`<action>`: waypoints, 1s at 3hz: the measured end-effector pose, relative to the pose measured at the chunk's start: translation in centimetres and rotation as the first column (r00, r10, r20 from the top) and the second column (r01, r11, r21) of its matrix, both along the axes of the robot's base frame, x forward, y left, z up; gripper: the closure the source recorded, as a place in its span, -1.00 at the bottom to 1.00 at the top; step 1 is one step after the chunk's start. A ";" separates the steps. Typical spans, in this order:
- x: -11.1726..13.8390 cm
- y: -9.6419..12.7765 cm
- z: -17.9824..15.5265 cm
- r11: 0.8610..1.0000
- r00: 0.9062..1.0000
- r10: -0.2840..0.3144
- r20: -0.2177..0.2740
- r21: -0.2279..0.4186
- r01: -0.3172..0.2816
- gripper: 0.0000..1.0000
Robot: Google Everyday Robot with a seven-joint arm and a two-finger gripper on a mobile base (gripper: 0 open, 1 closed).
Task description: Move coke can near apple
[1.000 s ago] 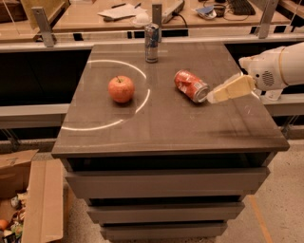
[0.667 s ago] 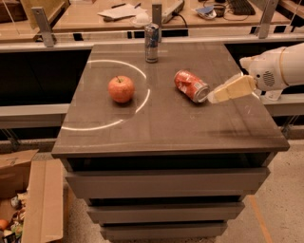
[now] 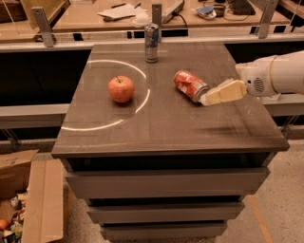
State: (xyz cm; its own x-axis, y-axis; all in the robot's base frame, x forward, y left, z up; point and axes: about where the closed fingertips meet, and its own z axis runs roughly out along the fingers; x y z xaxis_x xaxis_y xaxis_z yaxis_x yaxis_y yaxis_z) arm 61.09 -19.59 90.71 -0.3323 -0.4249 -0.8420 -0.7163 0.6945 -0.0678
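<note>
A dented red aluminium coke can with white markings [image 3: 190,85] lies on its side on a dark grey-brown stone-look tabletop [image 3: 166,128], right of centre, its silver end turned toward the front right corner. The robot's cream-coloured claw [image 3: 211,97] reaches in low from the right edge of the frame, carried on a bulky white arm [image 3: 280,73], its tip right at the can's silver end. The claw is open and has no hold on the can; whether it touches the can cannot be told from this view. A round red-orange apple with yellowish patches [image 3: 121,88] sits upright to the left, stem up, well apart from the can. A thin white ring of light [image 3: 142,97] curves across the tabletop around the apple, and the can lies just outside that ring. A taller slim silver-and-blue can [image 3: 151,42] stands upright near the back edge, between the apple and the coke can but farther away from the viewer. Beneath the tabletop is a stack of grey drawers [image 3: 166,182]. An open brown cardboard box [image 3: 42,199] rests on the floor at lower left, and a light wooden bench strewn with papers [image 3: 118,12] runs along the background.
</note>
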 end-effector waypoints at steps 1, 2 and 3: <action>1.2 1.3 -0.9 1.000 1.000 0.012 0.017 0.010 -0.012 -1.00; 2.3 2.8 -2.2 0.999 0.999 0.049 0.015 0.011 -0.049 -1.00; 3.6 4.1 -4.2 0.997 0.997 0.077 0.004 0.014 -0.077 -0.95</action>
State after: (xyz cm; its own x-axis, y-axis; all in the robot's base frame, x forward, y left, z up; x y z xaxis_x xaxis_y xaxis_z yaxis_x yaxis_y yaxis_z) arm 64.66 -15.48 86.47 -0.2965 -0.4374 -0.8490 -0.7672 0.6385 -0.0611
